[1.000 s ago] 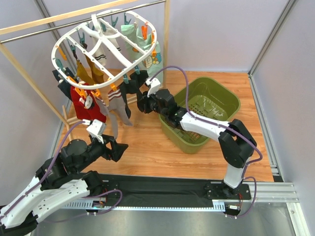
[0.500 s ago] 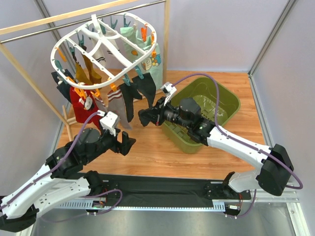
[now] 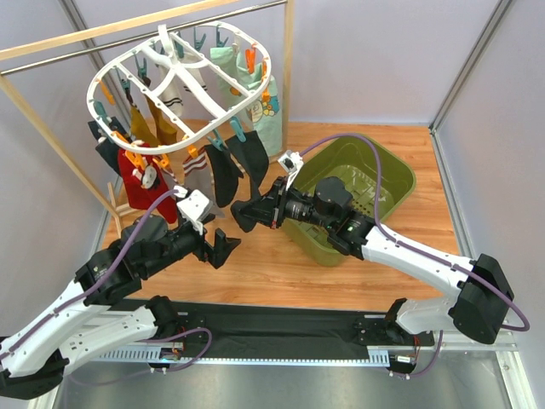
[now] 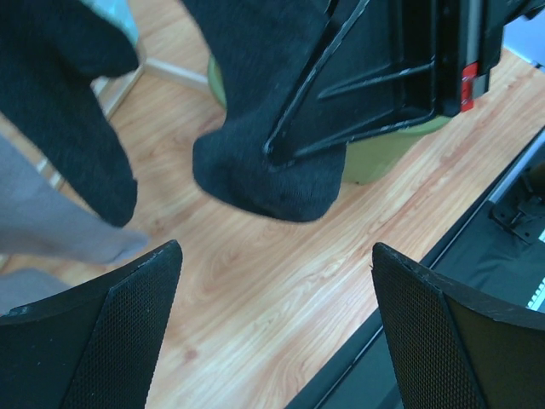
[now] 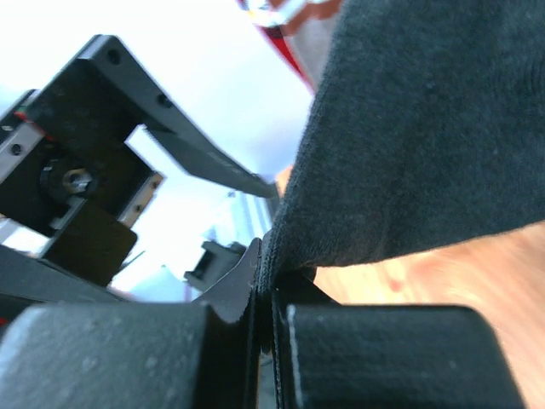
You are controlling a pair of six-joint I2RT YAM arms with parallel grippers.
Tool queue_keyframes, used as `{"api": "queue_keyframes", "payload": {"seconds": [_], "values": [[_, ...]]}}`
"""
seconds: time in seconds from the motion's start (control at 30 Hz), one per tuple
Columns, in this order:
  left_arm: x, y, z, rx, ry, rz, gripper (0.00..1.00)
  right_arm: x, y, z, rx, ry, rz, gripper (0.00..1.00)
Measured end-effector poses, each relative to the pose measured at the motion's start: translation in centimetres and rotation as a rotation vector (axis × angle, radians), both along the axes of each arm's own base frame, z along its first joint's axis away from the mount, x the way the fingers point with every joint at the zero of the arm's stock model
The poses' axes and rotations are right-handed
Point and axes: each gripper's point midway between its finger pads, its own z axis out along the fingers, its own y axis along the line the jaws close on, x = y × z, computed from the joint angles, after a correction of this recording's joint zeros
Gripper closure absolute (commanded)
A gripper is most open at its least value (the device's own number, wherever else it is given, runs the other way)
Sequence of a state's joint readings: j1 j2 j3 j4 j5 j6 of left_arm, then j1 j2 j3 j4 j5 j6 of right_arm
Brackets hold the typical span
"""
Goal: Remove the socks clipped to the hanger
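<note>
The white oval hanger hangs from a rail at the upper left. Socks are clipped under it: red, mustard, grey, mint printed and two black. My right gripper is shut on the lower part of a black sock. That sock runs up toward the hanger, and its toe hangs well above the floor. My left gripper is open and empty, high over the wood floor, just left of and below that toe; its fingers frame bare floor.
A green bin stands on the wood floor right of the socks, behind my right arm. A wooden and metal rail frame carries the hanger at the left. Grey walls close the cell. A black mat lies along the near edge.
My right gripper has pulled up and toward the near edge from under the hanger with the black sock in it. My left gripper has moved right, toward that sock. The hanger has swayed slightly.
</note>
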State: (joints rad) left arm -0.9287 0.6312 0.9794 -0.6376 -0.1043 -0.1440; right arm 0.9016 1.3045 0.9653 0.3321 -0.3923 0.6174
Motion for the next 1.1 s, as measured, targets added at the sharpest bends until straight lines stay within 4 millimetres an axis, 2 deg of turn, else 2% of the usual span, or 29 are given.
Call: {"api": "queue_keyframes", "payload": {"seconds": [0.13, 0.33, 0.4, 0.5, 0.53, 0.57, 0.6, 0.63, 0.7, 0.73, 0.77, 0.8, 0.87, 0.97, 1.1], "values": [[0.2, -0.8, 0.6, 0.021, -0.038, -0.043, 0.0, -1.3, 0.4, 1.3, 0.051, 0.016, 0.054, 1.0], [1.5, -1.8, -0.4, 0.11, -0.04, -0.054, 0.01, -2.3, 0.7, 2.4, 0.098, 0.029, 0.097, 1.0], [1.9, -1.9, -0.9, 0.139, -0.041, -0.048, 0.05, -2.5, 0.7, 2.6, 0.106, 0.031, 0.102, 1.0], [2.1, -2.0, -1.0, 0.154, -0.052, -0.053, 0.19, -2.6, 0.7, 2.8, 0.113, 0.037, 0.108, 1.0], [2.1, -2.1, -0.8, 0.149, -0.061, -0.058, 0.27, -2.6, 0.7, 2.8, 0.113, 0.037, 0.107, 1.0], [2.0, -2.1, -0.4, 0.137, -0.071, -0.065, 0.46, -2.6, 0.8, 2.8, 0.114, 0.039, 0.107, 1.0], [1.9, -2.2, -0.1, 0.124, -0.084, -0.068, 0.54, -2.6, 0.8, 2.8, 0.114, 0.04, 0.107, 0.99], [1.8, -2.1, 0.2, 0.112, -0.096, -0.072, 0.65, -2.6, 0.8, 2.8, 0.114, 0.04, 0.107, 0.93], [1.6, -2.0, 0.4, 0.095, -0.11, -0.08, 0.75, -2.6, 0.8, 2.8, 0.114, 0.042, 0.107, 0.82], [1.5, -1.9, 0.4, 0.093, -0.114, -0.083, 0.84, -2.6, 0.8, 2.8, 0.113, 0.043, 0.107, 0.78], [1.4, -1.8, 0.4, 0.092, -0.119, -0.086, 0.87, -2.6, 0.8, 2.7, 0.112, 0.043, 0.106, 0.72], [1.3, -1.7, 0.4, 0.091, -0.122, -0.086, 0.9, -2.6, 0.8, 2.7, 0.109, 0.043, 0.105, 0.61], [1.1, -1.5, 0.4, 0.088, -0.129, -0.09, 0.95, -2.4, 0.8, 2.5, 0.097, 0.04, 0.096, 0.5], [0.8, -1.4, 0.4, 0.082, -0.134, -0.098, 1.0, -1.8, 0.8, 2.2, 0.055, 0.021, 0.069, 0.4], [0.5, -1.2, 0.6, 0.074, -0.139, -0.109, 1.0, -0.3, 0.6, 2.6, -0.012, -0.028, -0.005, 0.28]]}}
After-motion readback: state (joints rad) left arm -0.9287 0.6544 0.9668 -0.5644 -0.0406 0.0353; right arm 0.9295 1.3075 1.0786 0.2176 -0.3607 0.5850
